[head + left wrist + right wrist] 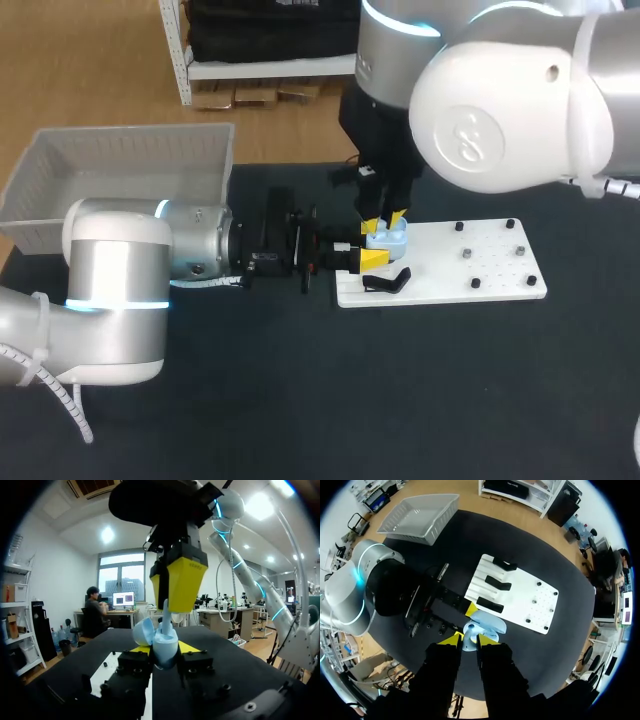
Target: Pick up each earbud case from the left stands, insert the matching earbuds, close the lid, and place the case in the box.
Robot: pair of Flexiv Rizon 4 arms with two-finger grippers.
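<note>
A light-blue earbud case hangs over the left end of the white stand board, lid open. My left gripper comes in level from the left and is shut on the case; its lid tilts back to one side. My right gripper points straight down over the case, shut on a pale earbud whose stem reaches into the case. In the right wrist view the earbud sits between my right gripper's yellow fingers, right above the case.
A black stand lies on the board's near left corner, with two others seen behind it. Several small pegs dot the board's right half. The pale box stands at the back left of the dark table.
</note>
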